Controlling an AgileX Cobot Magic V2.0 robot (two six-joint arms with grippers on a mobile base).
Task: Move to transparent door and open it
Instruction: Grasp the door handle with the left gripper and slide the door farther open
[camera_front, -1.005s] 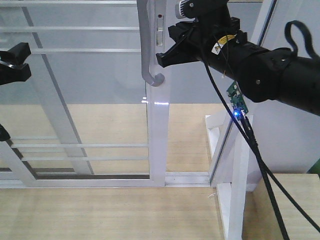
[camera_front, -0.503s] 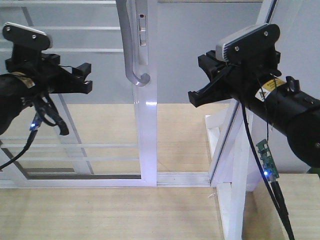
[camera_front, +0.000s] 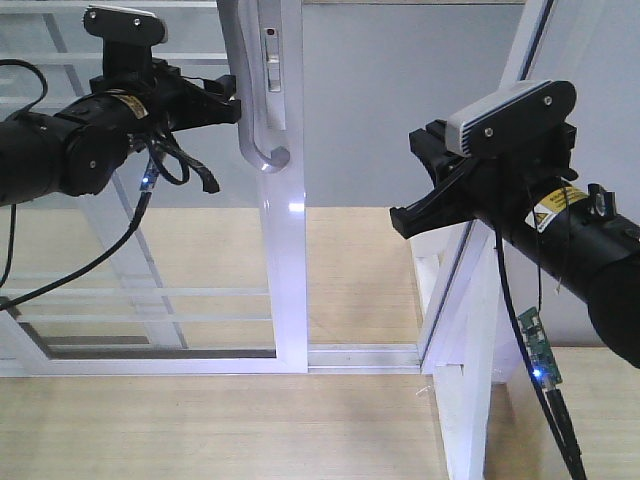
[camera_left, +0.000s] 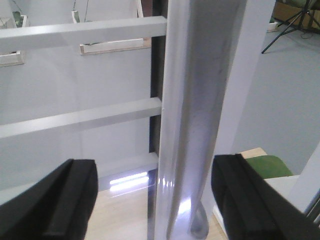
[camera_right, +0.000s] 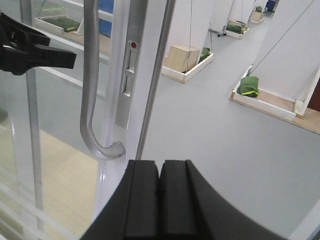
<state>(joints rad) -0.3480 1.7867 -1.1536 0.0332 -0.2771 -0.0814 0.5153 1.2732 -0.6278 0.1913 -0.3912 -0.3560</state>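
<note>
You had an open gap between the transparent door (camera_front: 285, 260) stile and the white frame post (camera_front: 470, 340). The grey handle (camera_front: 245, 110) stood between the fingers of your left end effector (camera_left: 155, 167), with slack on either side. White bars (camera_left: 80, 120) crossed behind it. Your right end effector (camera_right: 160, 167) stood apart from the handle.

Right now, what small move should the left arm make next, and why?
Probably close the left jaws on the grey pull handle. The left wrist view shows them open, with the handle standing between them and not yet gripped. A firm grip would likely let the arm pull the transparent door sideways.
</note>
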